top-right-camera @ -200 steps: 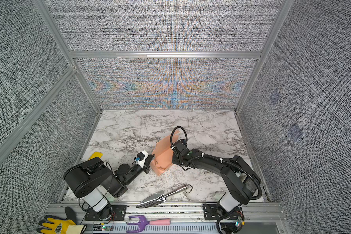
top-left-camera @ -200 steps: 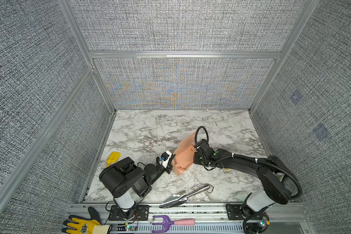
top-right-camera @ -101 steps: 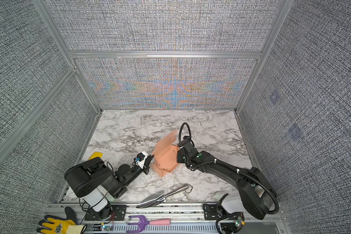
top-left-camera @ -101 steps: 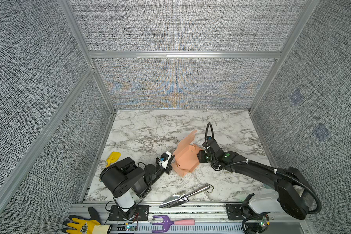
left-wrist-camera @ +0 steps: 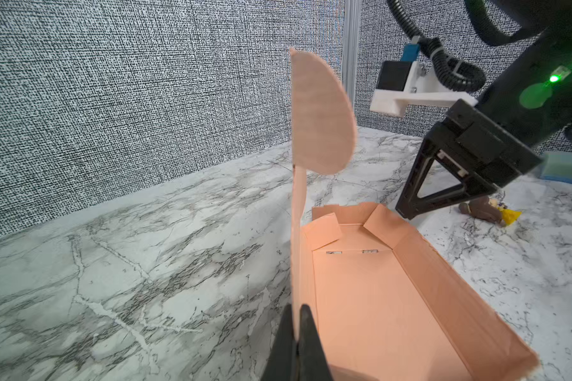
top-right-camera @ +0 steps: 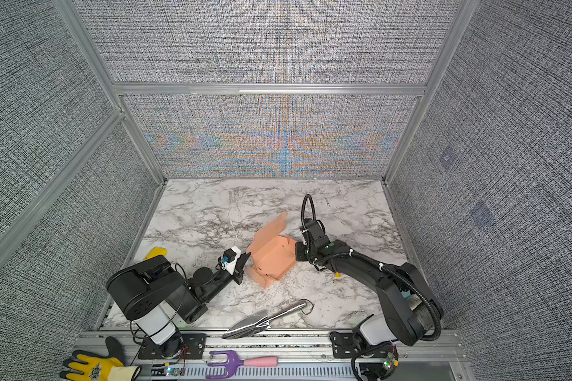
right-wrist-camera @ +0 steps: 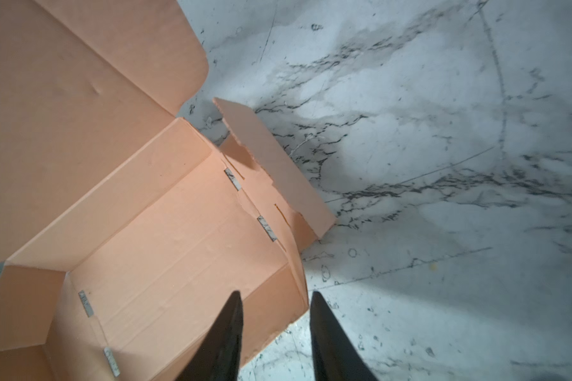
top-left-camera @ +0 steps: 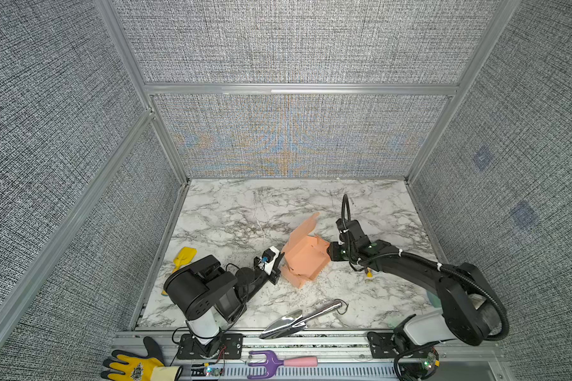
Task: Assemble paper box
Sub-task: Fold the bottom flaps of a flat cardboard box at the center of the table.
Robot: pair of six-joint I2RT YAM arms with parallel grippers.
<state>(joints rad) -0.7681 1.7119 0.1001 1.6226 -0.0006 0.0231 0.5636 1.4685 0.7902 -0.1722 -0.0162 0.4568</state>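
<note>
Our left pincer [left-wrist-camera: 296, 316] was clenched on a thin raised panel [left-wrist-camera: 297, 231] of the box [left-wrist-camera: 393, 290], its dark fingers [left-wrist-camera: 309, 333] pressed against both faces of the cardboard. Out from that grip the panel ran on edge and ended in a rounded flap [left-wrist-camera: 321, 112]. Just beside the pincer, on the side toward the other arm, the box lay open on the desk [left-wrist-camera: 113, 280], with low walls [left-wrist-camera: 443, 280] folded up around a flat floor [left-wrist-camera: 360, 330].

Our right pincer [right-wrist-camera: 275, 295] was released, and we saw its jaws standing apart: one finger hung over the box's floor, the other over bare desk, with the corner of a side wall between them. We could not tell whether either finger touched the cardboard. Ahead of this pincer an end flap [right-wrist-camera: 278, 171] leaned outward, not folded in, and a broad panel with a rounded corner spread beyond the floor.

In both top views the box sat between the two pincers, the left pincer [top-left-camera: 280, 264] at one side and the right pincer [top-right-camera: 294, 253] at the opposite side. A trowel [top-left-camera: 299, 318] lay on the desk well apart from both, back toward the arms' bases.
</note>
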